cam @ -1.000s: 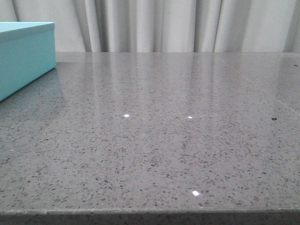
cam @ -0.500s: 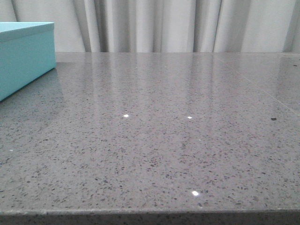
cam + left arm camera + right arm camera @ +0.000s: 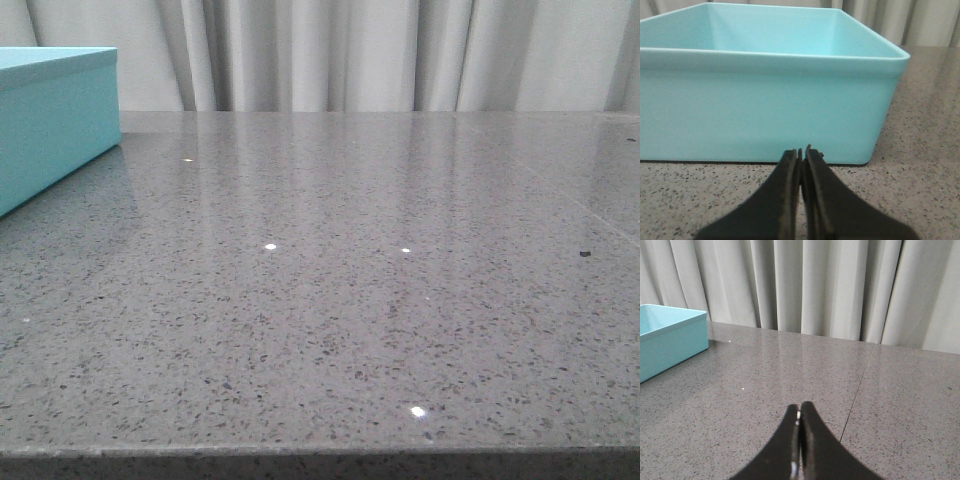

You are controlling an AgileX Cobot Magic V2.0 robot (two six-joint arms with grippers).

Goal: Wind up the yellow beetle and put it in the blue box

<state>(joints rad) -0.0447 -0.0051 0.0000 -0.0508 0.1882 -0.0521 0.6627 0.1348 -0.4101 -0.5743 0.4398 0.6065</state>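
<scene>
The yellow beetle is out of view in every frame. The blue box (image 3: 50, 120) stands at the far left of the grey stone table in the front view. In the left wrist view the blue box (image 3: 765, 105) is open-topped and its inside looks empty as far as it shows. My left gripper (image 3: 801, 152) is shut and empty, low over the table just in front of the box's near wall. My right gripper (image 3: 799, 409) is shut and empty above bare table; the blue box (image 3: 670, 340) lies far off to one side. Neither gripper shows in the front view.
A speckled grey stone table (image 3: 330, 300) with a front edge at the bottom of the front view. Pale curtains (image 3: 350, 50) hang behind it. A thin seam (image 3: 857, 390) crosses the tabletop in the right wrist view. A small dark speck (image 3: 585, 254) lies at the right.
</scene>
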